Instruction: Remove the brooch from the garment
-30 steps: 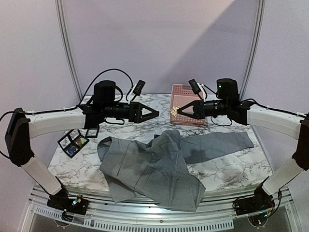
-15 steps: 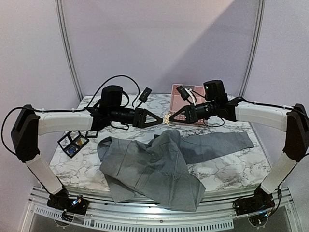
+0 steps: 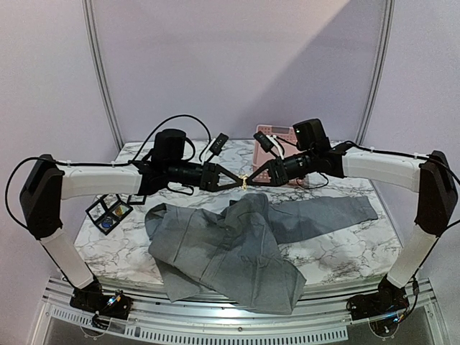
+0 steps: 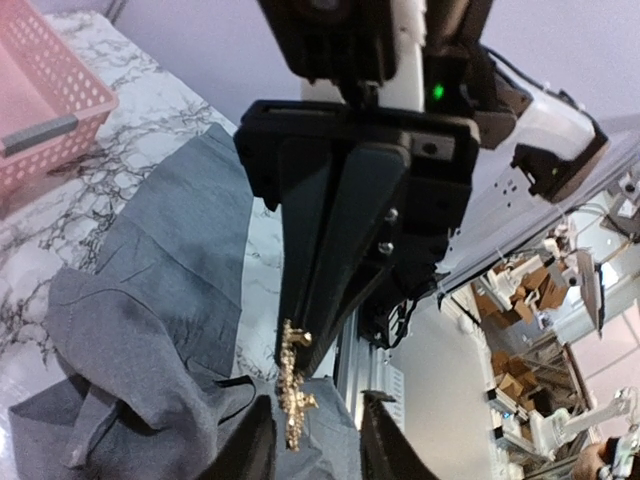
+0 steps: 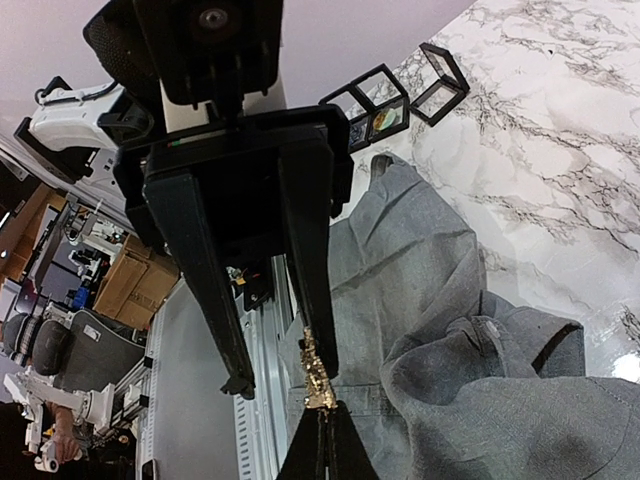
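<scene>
The small gold brooch (image 3: 244, 180) hangs in mid-air above the grey garment (image 3: 223, 251), free of the cloth. My right gripper (image 3: 249, 180) is shut on one end of it; the right wrist view has the brooch (image 5: 318, 378) sticking out from the closed tips (image 5: 325, 410). My left gripper (image 3: 239, 180) faces it tip to tip and is open. The brooch (image 4: 293, 395) sits between its two fingers (image 4: 250, 445), against one finger while the other stands apart. The garment (image 4: 150, 330) lies crumpled on the marble table below.
A pink basket (image 3: 271, 138) stands at the back of the table, partly behind my right arm. Black-framed display boxes (image 3: 109, 212) sit at the left edge. The garment's lower folds hang over the table's front edge (image 3: 237, 295).
Both arms have swung toward each other over the garment. The right gripper carried the brooch leftward from over the basket, and the left gripper's jaws have narrowed around it.
</scene>
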You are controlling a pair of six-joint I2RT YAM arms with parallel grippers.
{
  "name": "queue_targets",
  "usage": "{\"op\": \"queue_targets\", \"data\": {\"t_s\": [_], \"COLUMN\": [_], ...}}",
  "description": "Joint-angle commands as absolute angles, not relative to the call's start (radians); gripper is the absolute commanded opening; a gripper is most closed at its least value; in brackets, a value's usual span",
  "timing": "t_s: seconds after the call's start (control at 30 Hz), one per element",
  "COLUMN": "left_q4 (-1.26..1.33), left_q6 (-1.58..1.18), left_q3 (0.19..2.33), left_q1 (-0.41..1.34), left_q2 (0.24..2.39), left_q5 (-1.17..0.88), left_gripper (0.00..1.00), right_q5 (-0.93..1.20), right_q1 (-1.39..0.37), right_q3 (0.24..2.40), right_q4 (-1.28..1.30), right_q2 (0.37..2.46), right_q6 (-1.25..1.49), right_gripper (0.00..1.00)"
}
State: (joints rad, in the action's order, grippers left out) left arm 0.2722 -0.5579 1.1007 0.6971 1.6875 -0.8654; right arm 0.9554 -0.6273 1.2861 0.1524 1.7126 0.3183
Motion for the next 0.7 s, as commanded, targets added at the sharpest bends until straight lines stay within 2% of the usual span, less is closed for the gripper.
{"op": "queue_targets", "data": {"t_s": [0.0,0.3,0.47,0.5,0.6,0.67], "left_q4": [0.284,0.287,0.297,0.302,0.327,0.333], "left_q6": [-0.558,-0.567,-0.570,-0.575,-0.589,-0.589], "left_q3": [1.124,1.129,1.127,1.127,1.123,1.121], "left_q1": [0.710,0.709,0.709,0.709,0.705,0.699], "left_q2": [1.708,1.720,1.721,1.720,1.715,1.706], "left_q5": [-0.880,-0.895,-0.900,-0.902,-0.916,-0.920], "left_gripper": [0.23,0.00,0.00,0.00,0.00,0.00], "right_q5": [0.953,0.942,0.884,0.862,0.807,0.770], "right_q1": [-0.635,-0.637,-0.639,-0.641,-0.642,-0.642], "right_q3": [1.313,1.313,1.299,1.287,1.234,1.190], "right_q4": [0.192,0.201,0.187,0.171,0.088,0.033], "right_q2": [1.731,1.732,1.716,1.704,1.648,1.603], "right_q6": [0.286,0.280,0.269,0.268,0.275,0.280], "right_gripper": [0.00,0.00,0.00,0.03,0.24,0.29]}}
